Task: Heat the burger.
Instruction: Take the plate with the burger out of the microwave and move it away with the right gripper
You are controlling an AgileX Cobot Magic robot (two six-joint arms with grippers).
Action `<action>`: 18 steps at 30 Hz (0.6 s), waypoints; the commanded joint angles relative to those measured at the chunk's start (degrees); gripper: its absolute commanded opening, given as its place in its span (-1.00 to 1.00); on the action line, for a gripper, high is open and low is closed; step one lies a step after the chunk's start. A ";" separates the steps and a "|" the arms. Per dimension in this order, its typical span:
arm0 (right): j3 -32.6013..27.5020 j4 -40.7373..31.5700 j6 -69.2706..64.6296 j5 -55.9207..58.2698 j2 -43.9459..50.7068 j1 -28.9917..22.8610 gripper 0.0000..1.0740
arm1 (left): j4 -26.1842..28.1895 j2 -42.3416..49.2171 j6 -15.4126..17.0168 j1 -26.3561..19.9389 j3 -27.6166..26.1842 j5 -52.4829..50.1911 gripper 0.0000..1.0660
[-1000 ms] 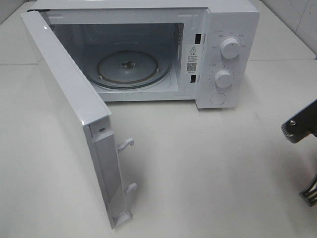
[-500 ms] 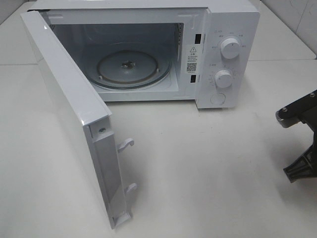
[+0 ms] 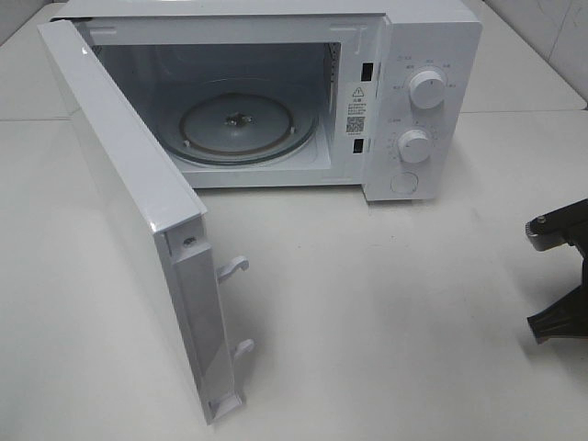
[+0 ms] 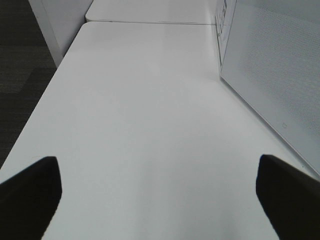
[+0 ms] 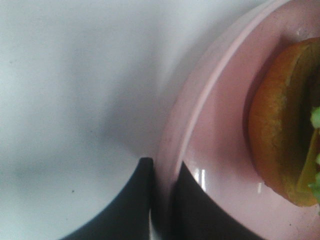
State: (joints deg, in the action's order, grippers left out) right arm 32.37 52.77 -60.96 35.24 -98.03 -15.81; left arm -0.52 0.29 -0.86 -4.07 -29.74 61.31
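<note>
Right wrist view: right hand (image 5: 162,172) pinches the pink plate (image 5: 220,120) rim, burger (image 5: 282,120) on it; left hand (image 4: 157,195) gapes wide

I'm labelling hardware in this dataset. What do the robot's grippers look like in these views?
The right gripper is matte black plastic or metal, with angular bracket-like parts, a ridged edge and a small silver screw near its top. In its wrist view its fingers are dark, smooth and taper to narrow tips. The left gripper shows two dark, blunt, wedge-shaped fingers. No cables or markings are visible.
</note>
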 commanded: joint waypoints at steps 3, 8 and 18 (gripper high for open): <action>1.78 2.12 -0.97 2.29 -0.34 0.34 -0.94 | -0.06 0.86 0.00 -0.11 0.00 0.06 0.84; 1.78 -0.86 0.06 1.03 -0.34 0.34 -0.88 | -0.06 0.86 0.00 -0.11 0.00 0.06 0.84; 1.78 -2.06 2.98 -0.63 -0.34 0.34 -0.53 | -0.06 0.86 0.00 -0.11 0.00 0.06 0.84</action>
State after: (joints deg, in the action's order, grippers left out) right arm 34.03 50.42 -59.01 34.26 -98.43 -15.76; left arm -0.52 0.29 -0.86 -4.07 -29.74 61.31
